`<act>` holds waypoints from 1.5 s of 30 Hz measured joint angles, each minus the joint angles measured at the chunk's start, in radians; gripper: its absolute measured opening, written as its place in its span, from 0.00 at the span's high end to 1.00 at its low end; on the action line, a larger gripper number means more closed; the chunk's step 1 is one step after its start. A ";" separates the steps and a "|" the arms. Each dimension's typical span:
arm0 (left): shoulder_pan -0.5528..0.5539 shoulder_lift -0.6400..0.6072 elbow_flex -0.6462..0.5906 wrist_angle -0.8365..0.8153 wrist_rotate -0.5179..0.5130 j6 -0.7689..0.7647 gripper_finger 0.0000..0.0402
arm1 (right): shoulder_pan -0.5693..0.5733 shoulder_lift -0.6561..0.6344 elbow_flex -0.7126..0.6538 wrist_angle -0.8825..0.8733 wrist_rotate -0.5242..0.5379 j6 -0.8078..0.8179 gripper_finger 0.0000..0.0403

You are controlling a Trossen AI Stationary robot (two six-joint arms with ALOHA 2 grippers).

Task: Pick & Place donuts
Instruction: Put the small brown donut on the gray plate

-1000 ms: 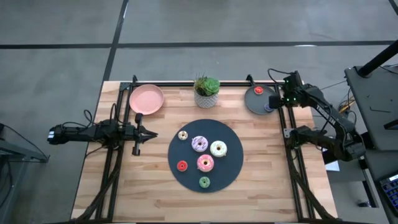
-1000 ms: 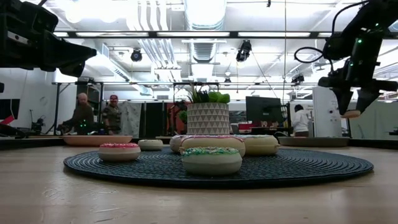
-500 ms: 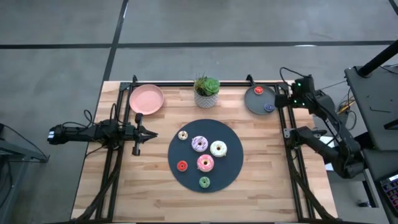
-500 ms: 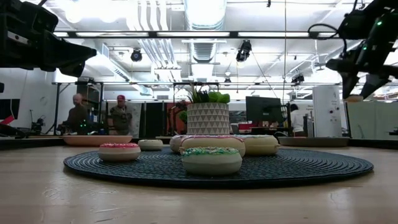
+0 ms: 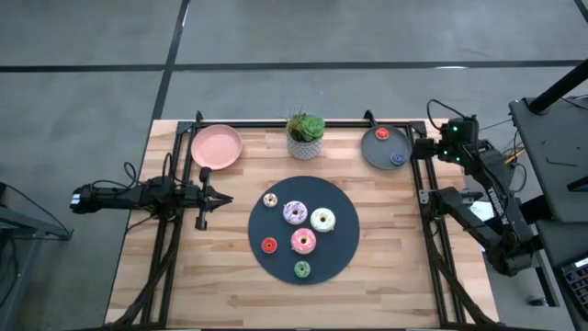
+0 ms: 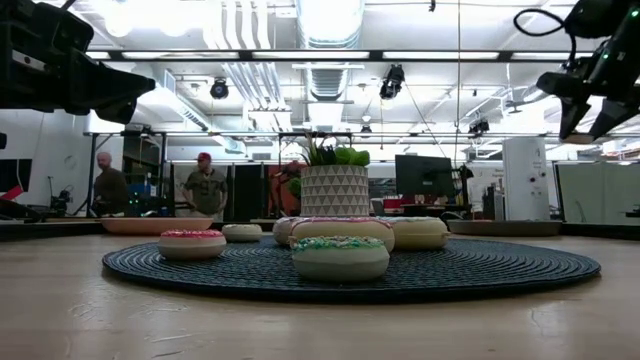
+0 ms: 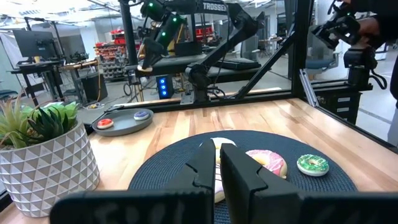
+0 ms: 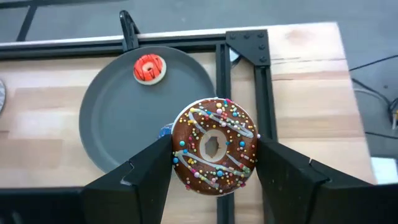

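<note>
Gripping a brown sprinkled donut [image 8: 214,146], the right claw [image 8: 214,163] hangs to the right of the grey plate [image 8: 118,118].

Even, bright overhead light fills the room — ceiling lamps [image 6: 330,20] flare white in the low view. Shadows stay faint, and the nearest tabletop [image 6: 300,325] there lies softly out of focus.

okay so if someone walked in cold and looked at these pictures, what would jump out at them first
Probably the chocolate sprinkled donut clamped in the right pincer, held above the table's far right corner beside the grey plate, which holds a red donut and a blue donut. Next, the dark round mat at the table's centre with six donuts on it, just in front of a potted plant.
</note>
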 joint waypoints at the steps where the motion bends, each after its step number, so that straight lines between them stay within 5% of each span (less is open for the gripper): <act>1: 0.000 0.000 0.000 0.000 0.000 0.000 1.00 | -0.005 -0.002 0.007 -0.006 0.002 -0.009 0.48; 12: 0.000 0.000 0.000 0.000 0.000 0.000 1.00 | -0.084 -0.010 0.059 -0.057 0.027 -0.107 0.48; 21: 0.000 0.000 0.000 0.000 0.000 0.000 1.00 | -0.187 0.009 0.086 -0.069 0.132 -0.309 0.48; 35: 0.000 0.000 0.000 0.000 0.000 0.000 1.00 | -0.268 0.106 0.086 0.020 0.128 -0.606 0.48; 45: 0.000 0.000 0.000 0.000 0.000 0.000 1.00 | -0.308 0.153 0.085 0.034 0.128 -0.625 0.48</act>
